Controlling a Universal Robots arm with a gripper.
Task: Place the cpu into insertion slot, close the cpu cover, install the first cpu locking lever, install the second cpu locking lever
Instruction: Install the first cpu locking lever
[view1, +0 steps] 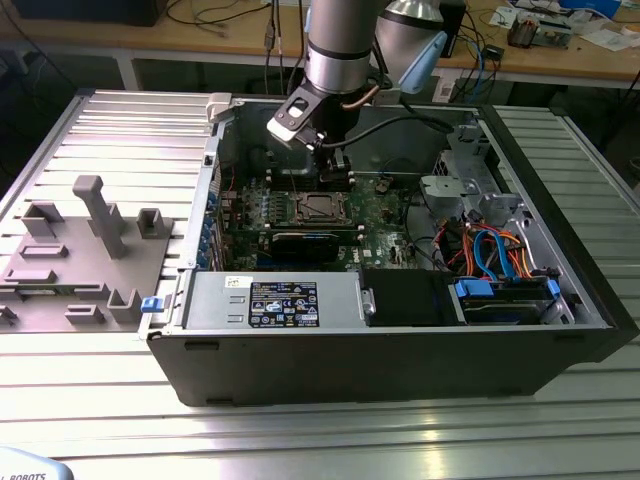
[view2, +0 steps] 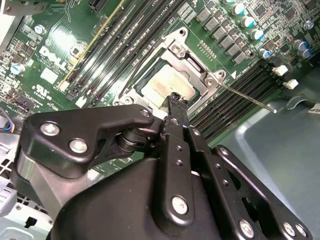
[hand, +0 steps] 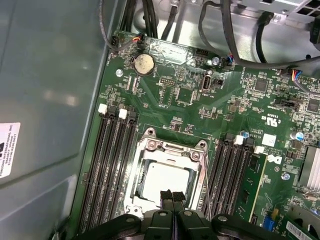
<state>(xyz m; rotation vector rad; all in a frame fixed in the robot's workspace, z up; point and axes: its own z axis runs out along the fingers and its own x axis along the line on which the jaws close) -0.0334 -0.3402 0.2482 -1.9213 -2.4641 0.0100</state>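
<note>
The cpu (hand: 167, 181) lies in the insertion slot (view1: 318, 207) on the green board, its dull silver top showing in both wrist views. The cpu cover (hand: 150, 150) lies flat over it as a silvery frame, with the chip (view2: 165, 84) showing through the cut-out. A thin metal locking lever (view2: 250, 98) runs out from one corner of the socket across the memory slots. My gripper (hand: 171, 196) is shut with nothing between its fingers. Its joined tips (view2: 175, 98) hang just over the edge of the cpu cover. In the exterior view the gripper (view1: 333, 168) is just behind the socket.
Black memory slots (hand: 107, 170) flank the socket on both sides. The open case (view1: 560, 300) walls the board in, with cables and drive bays (view1: 500, 260) at the exterior view's right. A power supply (view1: 280, 300) sits in front. A grey fixture block (view1: 90, 250) lies outside the case.
</note>
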